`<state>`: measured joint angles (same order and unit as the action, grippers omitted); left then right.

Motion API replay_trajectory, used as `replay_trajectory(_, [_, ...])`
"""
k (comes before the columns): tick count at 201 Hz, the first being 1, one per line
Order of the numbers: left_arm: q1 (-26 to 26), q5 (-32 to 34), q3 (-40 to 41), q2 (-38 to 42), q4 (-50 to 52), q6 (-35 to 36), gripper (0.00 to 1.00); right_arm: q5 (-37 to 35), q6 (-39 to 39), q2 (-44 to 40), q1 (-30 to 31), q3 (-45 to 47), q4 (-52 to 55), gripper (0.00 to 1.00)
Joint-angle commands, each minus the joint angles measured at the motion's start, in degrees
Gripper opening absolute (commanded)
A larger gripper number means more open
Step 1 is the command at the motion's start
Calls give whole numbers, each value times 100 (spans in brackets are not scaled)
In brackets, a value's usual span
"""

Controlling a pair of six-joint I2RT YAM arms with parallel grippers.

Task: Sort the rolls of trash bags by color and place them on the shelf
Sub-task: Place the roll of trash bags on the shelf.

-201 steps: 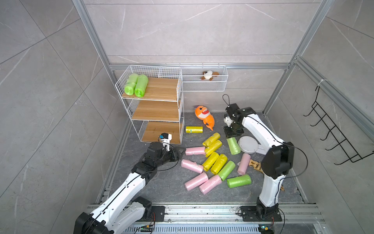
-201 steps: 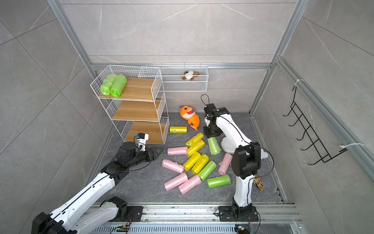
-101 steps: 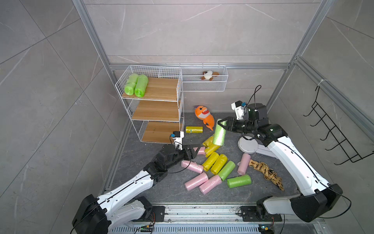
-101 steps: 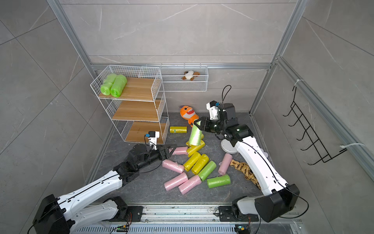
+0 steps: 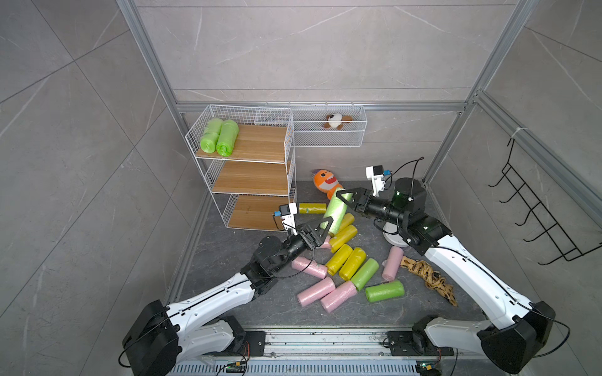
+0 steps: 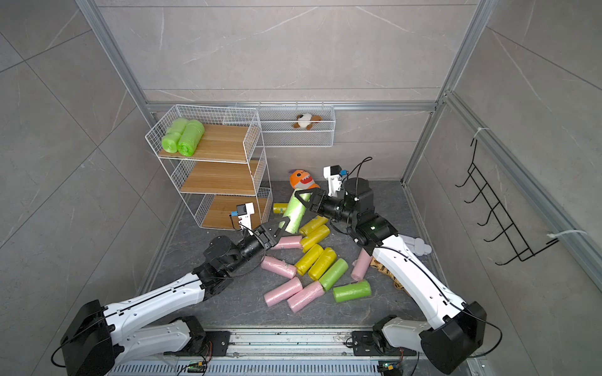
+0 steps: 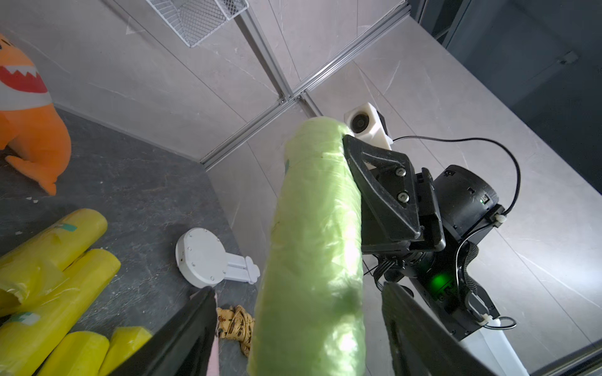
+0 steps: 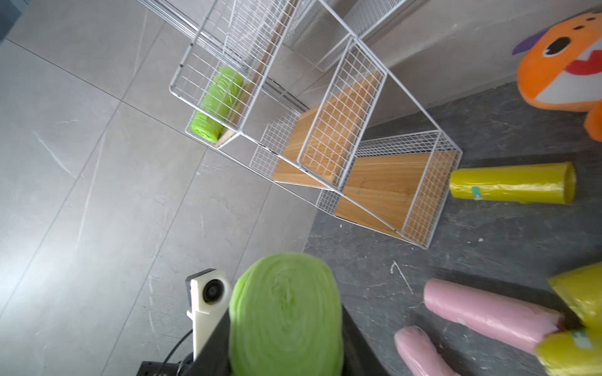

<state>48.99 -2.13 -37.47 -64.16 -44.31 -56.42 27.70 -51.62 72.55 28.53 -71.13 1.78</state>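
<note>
**1.** White wire-grid shelf [image 5: 250, 177] with three stepped light-wood boards, standing at the back left. Top tier: two lime green crinkly plastic rolls [image 5: 220, 136], side by side and touching, at the board's left end.

**2.** Left gripper [image 5: 325, 228], black. Its triangular fingers [image 7: 192, 328] are spread wide either side of the lower end of item 4. The left wrist view shows a gap on both sides, so it has no grip.

**3.** Single yellow plastic roll [image 5: 312, 208], lying on the dark floor just beside the shelf's bottom tier.

**4.** Pale lime green trash-bag roll [image 5: 335, 210], slanted between the two grippers, over the back edge of the floor pile.

**5.** Orange plush shark [image 5: 325, 182], on the floor by the back wall, just behind item 4.

**6.** Long shallow white wire basket [image 5: 325, 138], hung on the back wall beside the shelf's top tier. A small brown-and-white plush toy [image 5: 335, 121] sits inside.

**7.** Right gripper [image 5: 343, 197], black, clamped narrow on the upper end of item 4.

**8.** Floor pile, near centre — four yellow rolls [image 5: 353, 263], five pale pink rolls [image 5: 316, 291], two lime green rolls [image 5: 384, 290]. One pink roll is partly hidden behind the left gripper.

**9.** White round plastic disc [image 7: 202, 257], flat on the floor under the right arm.

**10.** Twisted leopard-print cloth [image 5: 426, 276], on the floor right of the pile.
</note>
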Motion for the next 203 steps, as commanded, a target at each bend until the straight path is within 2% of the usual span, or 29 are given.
replay_trajectory(1, [27,178,-171,-67,-587,-65,83,-11,-623,-188,68,146,-981,35])
replay_trajectory(37, [32,28,-321,-260,-1067,-88,82,-39,-1085,-215,135,295,-1499,35])
replay_trajectory(56, [33,-84,-453,-357,-1084,-95,77,-36,-1208,-197,168,337,-1674,35])
replay_trajectory(72, [31,-71,-480,-379,-1129,-106,69,-52,-1288,-180,169,379,-1787,35])
replay_trajectory(103, [31,-27,-471,-326,-1124,-61,45,-45,-1334,-120,170,395,-1866,35])
replay_trajectory(137, [31,43,-450,-168,-882,91,20,-106,-1258,-89,167,420,-1794,42])
replay_trajectory(151, [36,85,-462,-63,-687,224,13,-149,-1163,-109,158,415,-1704,51])
replay_trajectory(164, [23,139,-483,45,-428,390,11,-235,-996,-144,169,365,-1529,62])
replay_trajectory(178, [14,229,-538,232,-24,643,8,-346,-746,-182,161,255,-1216,77])
replay_trajectory(187, [5,326,-590,376,369,839,7,-407,-378,-205,154,175,-996,90])
replay_trajectory(203, [-21,522,-750,666,1180,1209,6,-476,168,-229,152,-27,-448,97])
